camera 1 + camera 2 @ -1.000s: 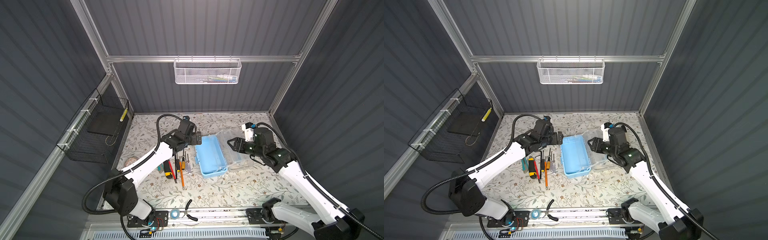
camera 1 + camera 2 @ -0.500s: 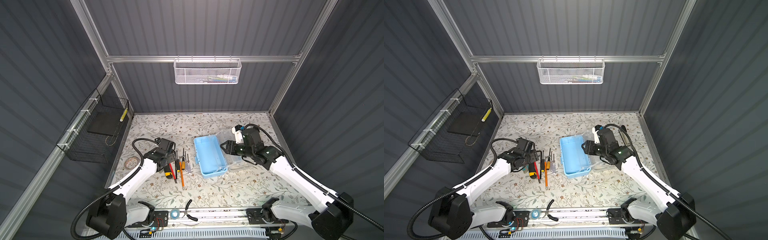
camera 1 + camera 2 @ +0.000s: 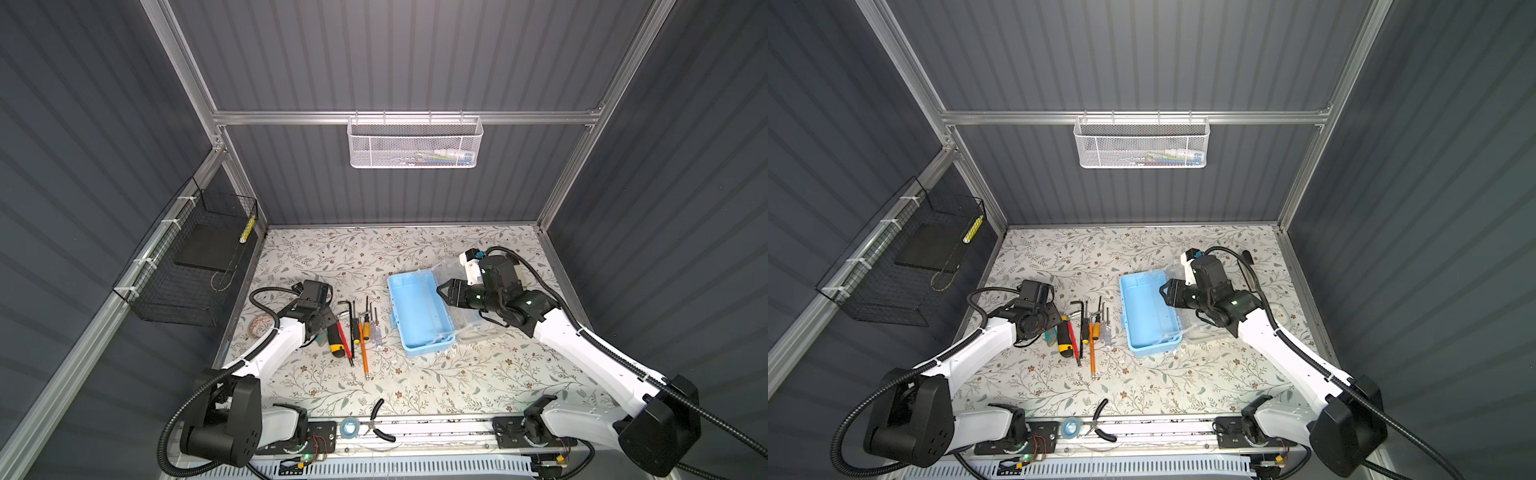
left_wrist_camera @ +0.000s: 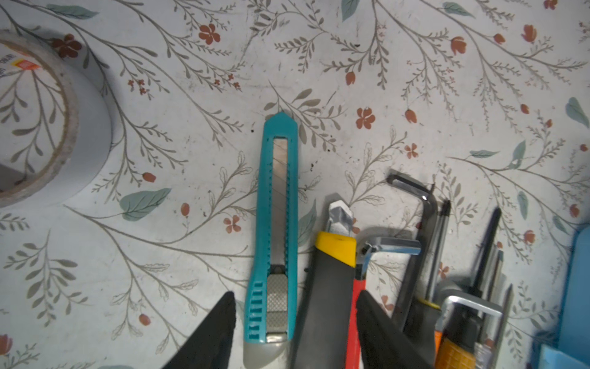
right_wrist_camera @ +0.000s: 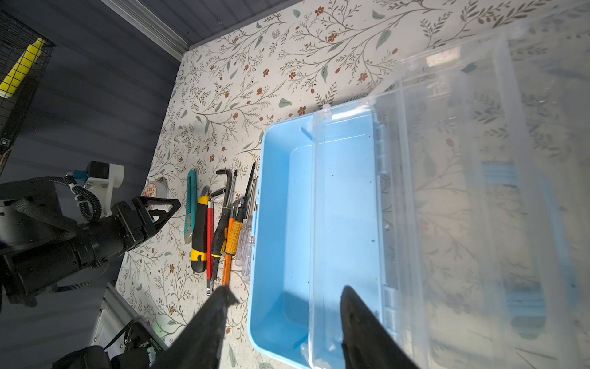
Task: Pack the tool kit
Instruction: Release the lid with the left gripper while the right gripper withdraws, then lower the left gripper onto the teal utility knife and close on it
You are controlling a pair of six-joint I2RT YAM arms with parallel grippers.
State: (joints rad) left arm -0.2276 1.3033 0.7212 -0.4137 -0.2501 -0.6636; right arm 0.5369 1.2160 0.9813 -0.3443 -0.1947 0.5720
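Observation:
The light blue tool box (image 3: 417, 316) (image 3: 1148, 316) lies open, its tub bare inside (image 5: 344, 207). Its clear lid (image 5: 479, 191) rests to the right. A row of tools lies left of it: a teal utility knife (image 4: 277, 223), a yellow-and-black knife (image 4: 329, 303) (image 3: 337, 340), a red-handled tool (image 5: 209, 236), a hex key (image 3: 347, 307) and screwdrivers (image 3: 363, 340). My left gripper (image 4: 295, 319) (image 3: 322, 328) is open low over the two knives, one finger on either side of the pair. My right gripper (image 5: 284, 306) (image 3: 446, 291) hovers open above the box's right rim, holding nothing.
A roll of tape (image 4: 64, 127) (image 3: 259, 322) lies left of the knives. Black pliers (image 3: 380, 419) and a small blue tape roll (image 3: 350, 427) sit at the front rail. A black wire basket (image 3: 199, 266) hangs on the left wall, a white mesh basket (image 3: 415, 143) on the back wall.
My left arm has swung back from beside the box and come down over the knives, its jaws narrowing. My right gripper has shifted left, over the box's rim.

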